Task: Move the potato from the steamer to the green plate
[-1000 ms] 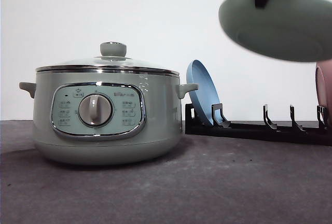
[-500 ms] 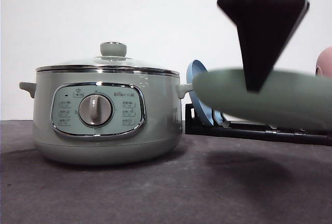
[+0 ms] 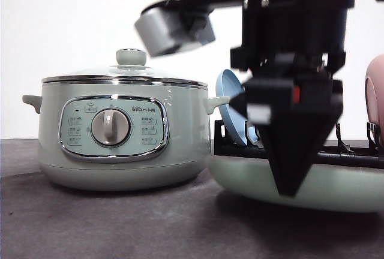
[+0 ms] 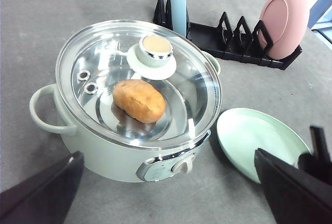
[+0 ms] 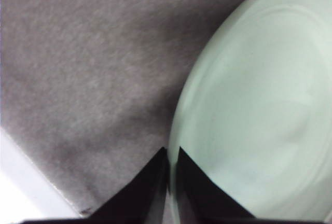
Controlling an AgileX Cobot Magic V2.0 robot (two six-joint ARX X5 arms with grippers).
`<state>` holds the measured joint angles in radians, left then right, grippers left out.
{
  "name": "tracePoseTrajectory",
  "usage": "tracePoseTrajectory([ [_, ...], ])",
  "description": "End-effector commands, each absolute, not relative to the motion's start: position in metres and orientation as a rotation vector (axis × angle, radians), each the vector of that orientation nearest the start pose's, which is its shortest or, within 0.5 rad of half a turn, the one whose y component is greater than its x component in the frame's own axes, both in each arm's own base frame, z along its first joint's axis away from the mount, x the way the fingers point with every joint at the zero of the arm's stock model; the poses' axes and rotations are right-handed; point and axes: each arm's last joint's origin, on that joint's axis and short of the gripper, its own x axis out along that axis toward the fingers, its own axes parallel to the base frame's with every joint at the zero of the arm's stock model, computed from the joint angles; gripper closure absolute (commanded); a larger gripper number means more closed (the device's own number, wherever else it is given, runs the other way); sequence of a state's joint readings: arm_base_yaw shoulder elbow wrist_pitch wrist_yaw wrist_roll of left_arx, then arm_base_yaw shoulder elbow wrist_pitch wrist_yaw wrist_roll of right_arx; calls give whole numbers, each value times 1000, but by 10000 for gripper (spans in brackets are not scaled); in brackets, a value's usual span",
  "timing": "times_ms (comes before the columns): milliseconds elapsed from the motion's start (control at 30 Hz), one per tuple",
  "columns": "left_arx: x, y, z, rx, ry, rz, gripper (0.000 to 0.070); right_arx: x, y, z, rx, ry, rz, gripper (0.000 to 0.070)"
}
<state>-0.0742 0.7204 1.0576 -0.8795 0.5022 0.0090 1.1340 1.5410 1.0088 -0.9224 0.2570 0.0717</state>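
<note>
So the right gripper (image 3: 292,194) is bringing the green plate (image 3: 336,190) down from mid-air onto the table — jaws pinched on its rim, right beside the steamer (image 3: 123,133). Left gripper (image 4: 171,193) hangs wide open. Potato (image 4: 139,100) sits under the glass lid (image 4: 140,81) — lid's next, I'd guess.

The right arm (image 3: 294,25) is matte black, built of blocky stacked housings, with a small red patch beside a white patch on the block just above its gripper. A rounded grey wrist camera (image 3: 174,28) is mounted to one side of it, and a black cable loops up from its top. The right gripper (image 3: 292,192) has flat black wedge-shaped fingers narrowing to a point, and the left gripper (image 4: 171,193) shows the same smooth, black, tapering fingers (image 4: 41,195).
</note>
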Motion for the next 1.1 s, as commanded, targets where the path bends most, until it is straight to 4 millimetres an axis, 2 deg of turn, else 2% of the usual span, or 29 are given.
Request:
tracePoseTrajectory([
  [0, 111, -23, 375, -97, 502, -575, 27, 116, 243, 192, -899, 1182, 659, 696],
  [167, 111, -23, 375, -97, 502, -575, 27, 115, 245, 180, -873, 1243, 674, 692],
  [233, 111, -23, 375, -97, 502, -575, 27, 114, 246, 179, -853, 1253, 693, 670],
  [400, 111, -23, 375, -97, 502, -575, 27, 115, 248, 179, -823, 1249, 703, 459],
  [633, 111, -23, 375, -97, 502, -575, 27, 115, 248, 184, -814, 1229, 702, 445],
  [767, 111, -23, 375, -97, 502, -575, 27, 117, 248, 209, -797, 1140, 707, 445],
  [933, 111, -23, 375, -97, 502, -575, 27, 126, 243, 259, -677, 1012, 750, 445],
  [1067, 111, -23, 375, -97, 502, -575, 27, 140, 230, 299, -540, 918, 799, 445],
])
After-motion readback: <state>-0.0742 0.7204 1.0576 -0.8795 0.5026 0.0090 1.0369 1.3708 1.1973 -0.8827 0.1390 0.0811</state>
